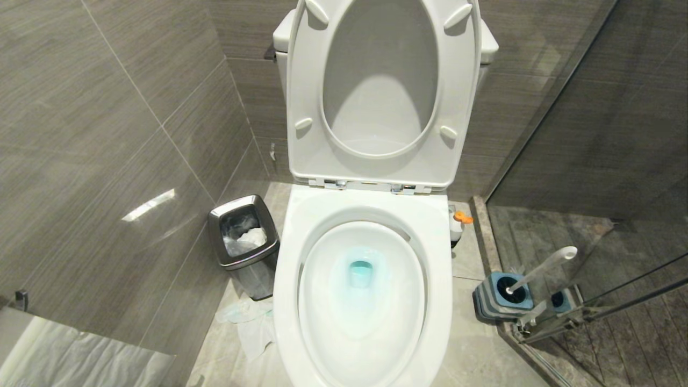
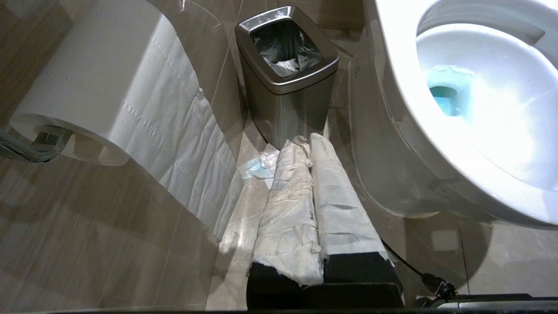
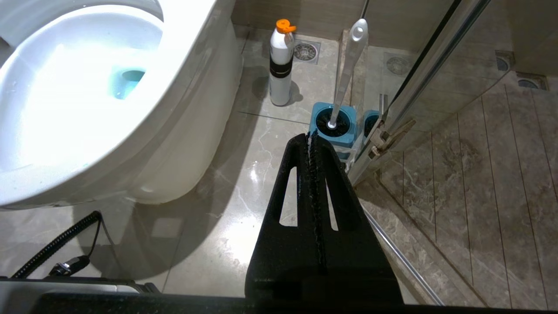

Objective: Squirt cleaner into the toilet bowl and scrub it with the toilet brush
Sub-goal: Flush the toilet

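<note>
At the far left of the head view a grey tiled wall (image 1: 107,134) fills the frame, with a sheet of white paper (image 1: 80,357) in the lower left corner. Right of it, at left of centre, a small steel bin (image 1: 243,234) stands on the floor just beside the toilet, crumpled tissue (image 1: 251,322) lying below it. The toilet bowl (image 1: 365,215) takes the middle of the frame, seat and lid (image 1: 306,80) raised upright against the tank, and teal-blue water (image 1: 360,271) sits at the bottom of the basin. Just right of the rim, at mid-height, the cleaner (image 1: 457,223) stands upright on the floor, its orange cap showing. Further right, in the lower right, the toilet brush (image 1: 543,269) leans in its blue-and-grey holder (image 1: 497,298) beside the glass shower door (image 1: 618,161).

Neither arm appears in the head view. In the left wrist view the left gripper (image 2: 310,141), its fingers wrapped in white paper, hangs above the floor between a paper roll (image 2: 96,87) and the toilet, fingers pressed together and holding nothing. In the right wrist view the right gripper (image 3: 310,138) is likewise closed and empty, its tip just short of the brush holder, apart from it.
</note>
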Robot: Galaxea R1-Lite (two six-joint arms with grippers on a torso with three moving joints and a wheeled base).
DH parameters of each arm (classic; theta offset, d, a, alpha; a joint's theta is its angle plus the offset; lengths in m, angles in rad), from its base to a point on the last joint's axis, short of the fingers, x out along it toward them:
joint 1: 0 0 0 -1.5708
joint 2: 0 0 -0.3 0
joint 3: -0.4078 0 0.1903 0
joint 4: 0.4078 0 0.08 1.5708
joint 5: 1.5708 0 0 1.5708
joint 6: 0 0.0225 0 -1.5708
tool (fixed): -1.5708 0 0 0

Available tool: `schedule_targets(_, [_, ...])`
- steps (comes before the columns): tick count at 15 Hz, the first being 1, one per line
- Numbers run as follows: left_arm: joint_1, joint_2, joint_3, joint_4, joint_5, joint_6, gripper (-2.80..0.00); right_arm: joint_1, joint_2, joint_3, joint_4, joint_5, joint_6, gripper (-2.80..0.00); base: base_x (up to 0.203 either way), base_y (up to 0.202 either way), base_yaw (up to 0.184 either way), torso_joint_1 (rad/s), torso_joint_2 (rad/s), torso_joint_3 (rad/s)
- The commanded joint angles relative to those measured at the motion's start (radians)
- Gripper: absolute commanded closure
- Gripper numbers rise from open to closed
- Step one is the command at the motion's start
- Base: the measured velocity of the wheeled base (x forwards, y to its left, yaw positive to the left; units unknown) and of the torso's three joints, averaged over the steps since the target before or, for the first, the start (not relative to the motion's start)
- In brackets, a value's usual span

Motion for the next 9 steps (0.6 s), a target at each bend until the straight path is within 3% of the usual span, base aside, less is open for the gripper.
schedule_targets(1, [0.0,0.0,0.0,0.0,0.0,0.0,0.0,-0.001,0.001,0.0,0.001,0.0,0.0,0.0,0.0,0.0,0.0,0.0,0.0,0.0])
schedule_targets(9, [0.0,0.0,0.0,0.0,0.0,0.0,0.0,0.0,0.001,0.0,0.001,0.0,0.001,0.0,0.0,0.0,0.0,0.0,0.0,0.0])
